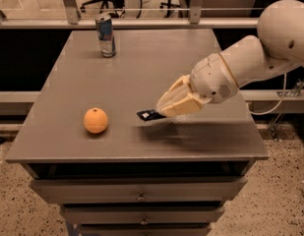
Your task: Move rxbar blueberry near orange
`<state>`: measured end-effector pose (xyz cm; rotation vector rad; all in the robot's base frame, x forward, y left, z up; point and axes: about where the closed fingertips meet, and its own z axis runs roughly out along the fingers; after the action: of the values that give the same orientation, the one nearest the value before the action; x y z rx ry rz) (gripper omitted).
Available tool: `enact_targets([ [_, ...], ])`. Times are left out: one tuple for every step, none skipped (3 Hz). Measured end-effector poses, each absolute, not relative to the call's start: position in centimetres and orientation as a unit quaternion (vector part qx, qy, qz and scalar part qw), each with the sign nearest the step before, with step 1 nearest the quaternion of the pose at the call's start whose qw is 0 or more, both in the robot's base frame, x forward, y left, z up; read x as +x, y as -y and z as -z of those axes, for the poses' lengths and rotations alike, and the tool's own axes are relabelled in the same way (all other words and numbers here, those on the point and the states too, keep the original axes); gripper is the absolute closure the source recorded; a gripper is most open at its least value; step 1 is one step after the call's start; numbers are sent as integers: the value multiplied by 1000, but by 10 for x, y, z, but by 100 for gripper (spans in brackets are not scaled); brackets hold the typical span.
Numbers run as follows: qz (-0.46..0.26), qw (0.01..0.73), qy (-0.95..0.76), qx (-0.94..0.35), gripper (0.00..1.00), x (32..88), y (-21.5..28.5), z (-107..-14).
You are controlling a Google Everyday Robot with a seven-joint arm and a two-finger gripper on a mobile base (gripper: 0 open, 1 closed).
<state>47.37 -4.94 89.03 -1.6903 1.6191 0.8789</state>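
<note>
1. Drawers (141, 193) fill the grey cabinet at the front, and its flat table top (141, 68) carries everything; speckled floor (284, 191) shows at the right.
2. Nearest the front edge, on the left part, lies the orange (96, 120), with bare top around it on all sides.
3. Just right of the orange, but not touching it, is the rxbar blueberry (148, 114). Only its dark left end with a white mark shows. This end points left toward the orange, and the long axis runs about parallel to the front edge.
4. The gripper (161, 110) has its fingers closed on the bar's right part and hides it. A shadow lies under it, so the bar seems to be a little above the top, though I cannot be sure.
5. The white arm (240, 68) comes in from the right side, over the right edge.
6. Nothing stands between the bar and the orange.
7. Far back on the left, a blue-and-silver can (106, 35) stands upright, well apart from both.
8. Behind the table runs a metal railing (230, 22).
</note>
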Motion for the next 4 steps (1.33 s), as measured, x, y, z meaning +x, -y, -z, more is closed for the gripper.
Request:
enact_targets([
  [-342, 317, -592, -657, 100, 446, 25, -891],
  [-344, 325, -579, -664, 100, 436, 7, -892],
  [-341, 328, -573, -669, 84, 436, -8, -891],
  [-337, 328, -575, -670, 53, 442, -19, -886],
])
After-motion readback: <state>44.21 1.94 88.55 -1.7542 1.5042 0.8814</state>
